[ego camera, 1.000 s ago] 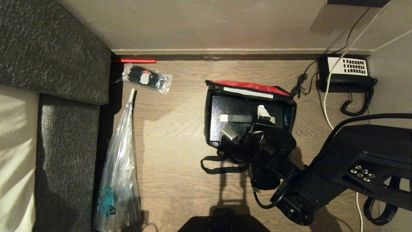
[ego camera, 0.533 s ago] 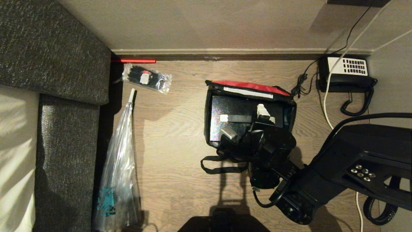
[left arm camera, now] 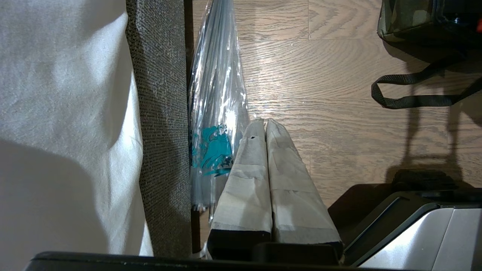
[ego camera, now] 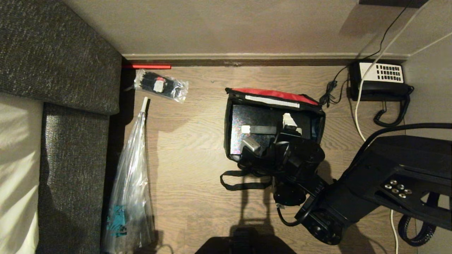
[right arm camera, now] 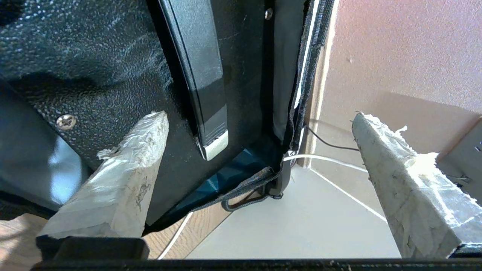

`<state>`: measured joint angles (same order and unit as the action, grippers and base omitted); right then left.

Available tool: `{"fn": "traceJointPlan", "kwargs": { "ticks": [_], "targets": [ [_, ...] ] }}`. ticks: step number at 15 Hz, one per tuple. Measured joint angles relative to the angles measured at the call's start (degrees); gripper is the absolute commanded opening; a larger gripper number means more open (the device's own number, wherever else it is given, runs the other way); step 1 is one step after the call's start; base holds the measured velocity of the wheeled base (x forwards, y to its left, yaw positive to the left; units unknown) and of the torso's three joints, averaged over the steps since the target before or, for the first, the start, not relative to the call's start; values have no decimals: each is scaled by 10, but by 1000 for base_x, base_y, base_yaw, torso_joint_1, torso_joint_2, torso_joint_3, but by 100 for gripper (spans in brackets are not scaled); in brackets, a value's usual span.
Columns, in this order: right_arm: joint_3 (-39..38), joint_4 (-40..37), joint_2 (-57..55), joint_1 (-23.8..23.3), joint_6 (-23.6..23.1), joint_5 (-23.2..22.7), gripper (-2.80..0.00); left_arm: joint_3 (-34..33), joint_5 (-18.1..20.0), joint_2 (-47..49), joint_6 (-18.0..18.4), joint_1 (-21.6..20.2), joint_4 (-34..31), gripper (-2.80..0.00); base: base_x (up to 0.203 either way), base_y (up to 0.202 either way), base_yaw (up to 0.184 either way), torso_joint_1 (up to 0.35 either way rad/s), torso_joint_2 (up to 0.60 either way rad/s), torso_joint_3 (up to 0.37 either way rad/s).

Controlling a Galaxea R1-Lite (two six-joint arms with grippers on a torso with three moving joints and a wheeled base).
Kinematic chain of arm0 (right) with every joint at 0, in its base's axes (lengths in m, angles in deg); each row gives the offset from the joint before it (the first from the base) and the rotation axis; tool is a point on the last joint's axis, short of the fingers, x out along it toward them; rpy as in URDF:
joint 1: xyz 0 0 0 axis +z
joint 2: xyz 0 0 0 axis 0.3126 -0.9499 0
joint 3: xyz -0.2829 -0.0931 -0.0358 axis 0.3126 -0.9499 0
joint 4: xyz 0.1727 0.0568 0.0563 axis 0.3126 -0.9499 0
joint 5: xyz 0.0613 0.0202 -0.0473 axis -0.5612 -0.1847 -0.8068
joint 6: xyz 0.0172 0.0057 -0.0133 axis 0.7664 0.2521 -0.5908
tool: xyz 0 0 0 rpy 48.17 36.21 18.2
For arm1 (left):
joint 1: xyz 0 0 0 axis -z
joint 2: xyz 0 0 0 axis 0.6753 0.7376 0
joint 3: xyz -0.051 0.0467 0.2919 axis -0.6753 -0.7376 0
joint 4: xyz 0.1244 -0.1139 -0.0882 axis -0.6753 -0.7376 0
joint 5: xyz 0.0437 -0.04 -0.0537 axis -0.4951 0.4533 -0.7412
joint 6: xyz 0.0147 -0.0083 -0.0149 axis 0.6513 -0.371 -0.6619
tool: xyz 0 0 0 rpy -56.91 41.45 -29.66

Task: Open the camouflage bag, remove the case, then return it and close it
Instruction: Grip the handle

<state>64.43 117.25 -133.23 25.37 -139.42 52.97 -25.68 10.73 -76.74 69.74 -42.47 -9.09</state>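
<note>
The camouflage bag (ego camera: pixel 228 123) lies open on the wooden floor, its red-edged lid (ego camera: pixel 275 94) folded back toward the wall. Inside it rests the glossy black case (ego camera: pixel 254 118), with a flat handle (right arm camera: pixel 199 75) across its top. My right gripper (ego camera: pixel 270 132) hovers open over the near right part of the case and grips nothing. In the right wrist view, the case top (right arm camera: pixel 94 56) and the bag's zip edge (right arm camera: pixel 308 56) show between that gripper's (right arm camera: pixel 258 116) taped fingers. My left gripper (left arm camera: pixel 262 122) is shut and parked high beside the sofa, far from the bag (left arm camera: pixel 403 19).
A black-and-white desk telephone (ego camera: pixel 381 79) with cables sits by the wall at the right. A long clear folded umbrella (ego camera: pixel 130 187) and a small plastic bag lie left of the camouflage bag, next to the dark sofa (ego camera: pixel 60 53). The bag's strap (ego camera: pixel 240 180) trails toward me.
</note>
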Motion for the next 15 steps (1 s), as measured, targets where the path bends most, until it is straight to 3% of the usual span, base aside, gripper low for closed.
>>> {"fn": "traceJointPlan", "kwargs": {
  "ticks": [4,15],
  "targets": [
    [8,0,-2,0,-1,0,0,0,0,0,-2,0,0,-280,-74,0,-1,2,2,3],
    [7,0,-7,-1,0,0,0,0,0,0,-2,0,0,-280,0,0,0,0,0,0]
  ]
}}
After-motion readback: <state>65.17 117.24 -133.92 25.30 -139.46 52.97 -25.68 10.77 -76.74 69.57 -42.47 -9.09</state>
